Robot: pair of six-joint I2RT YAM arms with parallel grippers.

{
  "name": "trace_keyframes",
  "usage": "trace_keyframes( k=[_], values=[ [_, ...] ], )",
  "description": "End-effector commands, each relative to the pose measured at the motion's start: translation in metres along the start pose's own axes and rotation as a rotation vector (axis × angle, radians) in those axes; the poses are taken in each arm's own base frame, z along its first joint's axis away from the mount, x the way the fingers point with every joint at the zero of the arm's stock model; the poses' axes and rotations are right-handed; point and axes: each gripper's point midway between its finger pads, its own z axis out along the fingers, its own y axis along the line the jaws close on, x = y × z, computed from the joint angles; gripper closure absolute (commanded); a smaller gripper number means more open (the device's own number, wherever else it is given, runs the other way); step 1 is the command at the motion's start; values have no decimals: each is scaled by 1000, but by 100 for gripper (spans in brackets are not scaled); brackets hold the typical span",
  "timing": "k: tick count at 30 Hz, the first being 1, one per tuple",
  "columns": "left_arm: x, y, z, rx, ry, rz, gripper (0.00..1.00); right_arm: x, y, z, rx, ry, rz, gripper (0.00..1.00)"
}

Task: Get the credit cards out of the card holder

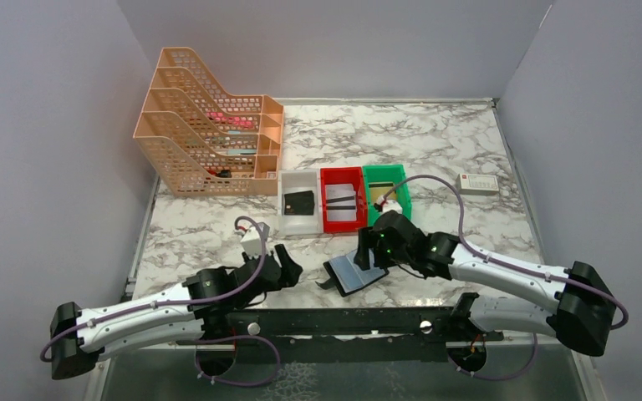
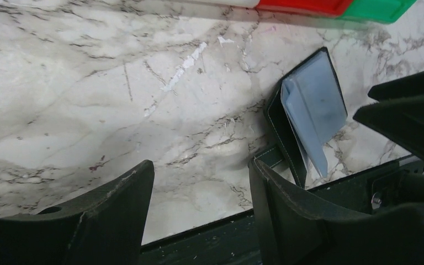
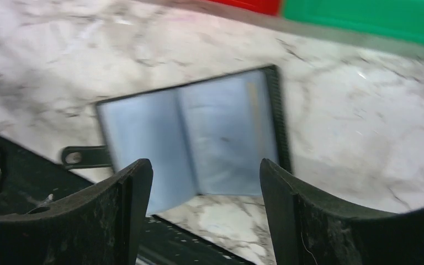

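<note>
Fig. Both arms, top and wrist views. L arm (image 1: 134,313): lies low, reaching from lower left toward centre. L gripper (image 1: 292,269): jaws spread wide, L fingers (image 2: 124,196) well apart. R arm (image 1: 510,276): elbow at far right, forearm angled in toward centre, wrist tipped down. R gripper (image 1: 366,251): jaws also spread, R fingers (image 3: 290,196) apart. The grippers face each other and do not touch.

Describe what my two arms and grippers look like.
Both arms match: the left arm and right arm have white link shells, bulky black joints and a purple cable looping alongside. The left gripper and right gripper have broad, curved black fingers. Green lights glow on the right wrist.
</note>
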Motion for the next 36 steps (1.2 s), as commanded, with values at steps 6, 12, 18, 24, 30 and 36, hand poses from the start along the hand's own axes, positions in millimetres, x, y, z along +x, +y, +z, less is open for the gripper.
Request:
trace_keyframes(
  k=[6,12,18,24,30,36],
  values=[
    [27,-48,27,103,125,118,32,18,-26,11,-62,42,109,24],
    [44,-58,45,98,180,154,31,19,-24,14,-74,56,108,34],
    [53,-59,55,74,212,174,33,32,-30,20,-51,101,110,36],
    [57,-57,58,61,226,180,38,44,-40,25,-13,130,101,38],
    [58,-58,60,62,225,185,46,40,-26,20,-95,121,96,48],
    [62,-61,64,61,242,200,51,29,-9,7,-176,101,86,64]
  ],
)
